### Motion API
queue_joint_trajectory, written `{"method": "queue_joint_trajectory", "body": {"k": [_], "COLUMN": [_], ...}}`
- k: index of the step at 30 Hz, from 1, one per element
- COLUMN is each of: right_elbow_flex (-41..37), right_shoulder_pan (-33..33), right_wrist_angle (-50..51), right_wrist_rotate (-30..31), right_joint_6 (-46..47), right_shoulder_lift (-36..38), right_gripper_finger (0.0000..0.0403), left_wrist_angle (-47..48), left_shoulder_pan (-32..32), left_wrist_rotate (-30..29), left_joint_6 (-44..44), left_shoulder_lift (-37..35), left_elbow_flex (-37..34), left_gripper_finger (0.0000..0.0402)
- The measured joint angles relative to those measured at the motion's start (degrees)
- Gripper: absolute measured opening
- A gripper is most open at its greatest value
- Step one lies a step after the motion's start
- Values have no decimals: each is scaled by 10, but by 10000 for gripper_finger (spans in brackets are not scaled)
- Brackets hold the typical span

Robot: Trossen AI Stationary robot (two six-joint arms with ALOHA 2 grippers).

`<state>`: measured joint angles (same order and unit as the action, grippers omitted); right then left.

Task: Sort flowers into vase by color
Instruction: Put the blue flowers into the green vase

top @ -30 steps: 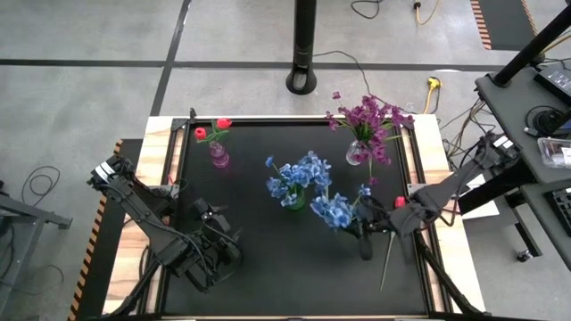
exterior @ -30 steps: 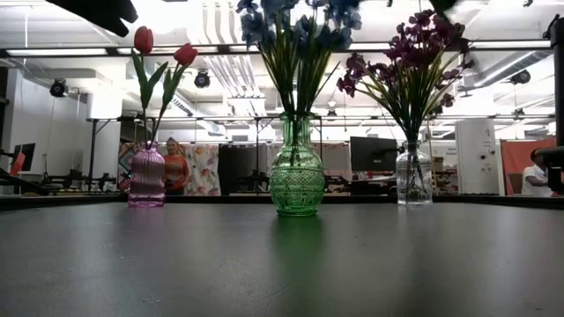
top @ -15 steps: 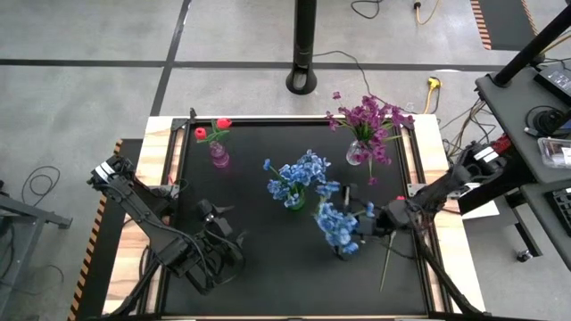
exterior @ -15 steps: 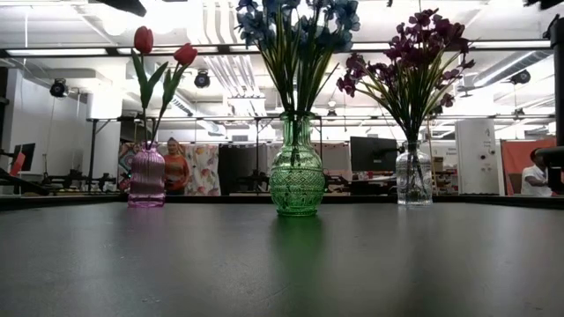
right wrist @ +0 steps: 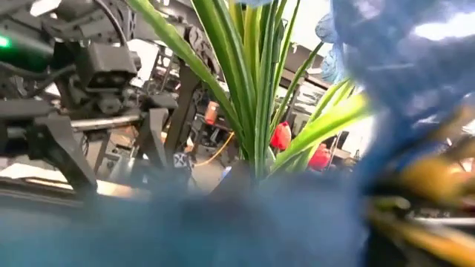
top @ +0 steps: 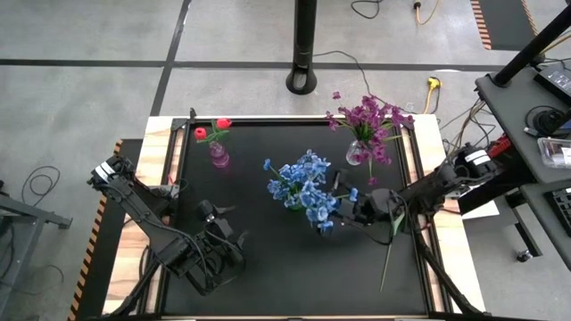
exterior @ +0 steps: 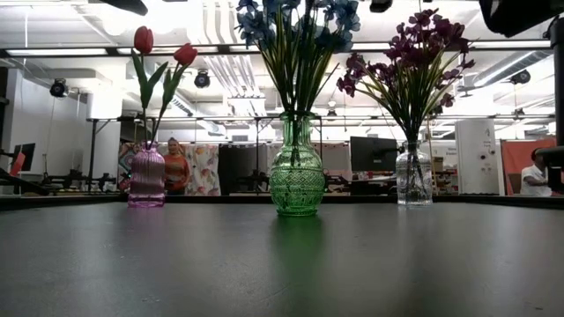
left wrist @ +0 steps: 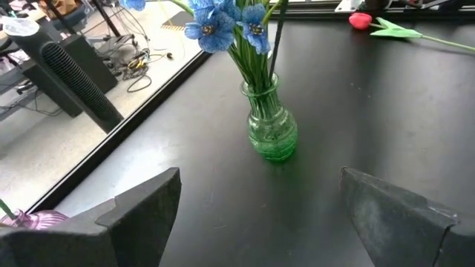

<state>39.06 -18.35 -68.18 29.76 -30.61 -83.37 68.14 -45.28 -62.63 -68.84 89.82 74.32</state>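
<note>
My right gripper [top: 351, 214] is shut on a blue flower [top: 321, 210], carried just right of the green vase [top: 293, 200] that holds more blue flowers [top: 299, 174]. Blurred blue blooms [right wrist: 401, 89] fill the right wrist view. Red tulips [top: 212, 129] stand in the pink vase [top: 219, 157], purple sprays [top: 370, 120] in the clear vase [top: 356, 153]. One red tulip [left wrist: 361, 20] lies flat on the table near the right edge, its stem [top: 389, 254] showing from above. My left gripper [top: 217, 234] hangs open at the near left, facing the green vase [left wrist: 272, 133]. My right gripper holds the blue flower by its stem end, coming level from the table's right side. The blooms [top: 319, 214] point toward the green vase, and the flower is lifted clear of the table. The gripper itself hides the exact place of contact.
The black mat [top: 268, 267] has free room along its near half. The three vases stand in a row across the far half [exterior: 147, 176] [exterior: 296, 180] [exterior: 413, 176]. A black post base [top: 303, 82] stands on the floor beyond the table.
My right gripper has gone toward the table's left, toward the green vase, and rolled about its own line as it went. The blue flower has swung round with it, and its blooms now sit right beside the vase's blooms.
</note>
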Motion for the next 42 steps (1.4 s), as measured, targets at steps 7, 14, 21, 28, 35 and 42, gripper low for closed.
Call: {"method": "queue_joint_trajectory", "body": {"k": [7,14,21,28,35,42], "right_elbow_flex": [0,-1,-1,-1,-1,-1], "right_shoulder_pan": [12,21,25,39,42,47], "right_wrist_angle": [9,19,57,105,127,161], "right_wrist_rotate": [4,30,47,48,48,48], "right_joint_6": [17,61,100,144,154,175], "right_shoulder_lift": [-21,-30,-26,-26,-26,-26], "right_gripper_finger": [22,22,22,22,22,22], "left_wrist_angle": [0,0,-2,-2,-5,-7], "left_shoulder_pan": [0,0,0,0,0,0], "left_wrist_rotate": [0,1,1,1,1,1], "left_joint_6": [0,0,0,0,0,-1], "left_shoulder_lift": [0,0,0,0,0,0], "left_elbow_flex": [0,0,-1,-1,-1,-1], "left_gripper_finger": [348,348,348,348,348,348]}}
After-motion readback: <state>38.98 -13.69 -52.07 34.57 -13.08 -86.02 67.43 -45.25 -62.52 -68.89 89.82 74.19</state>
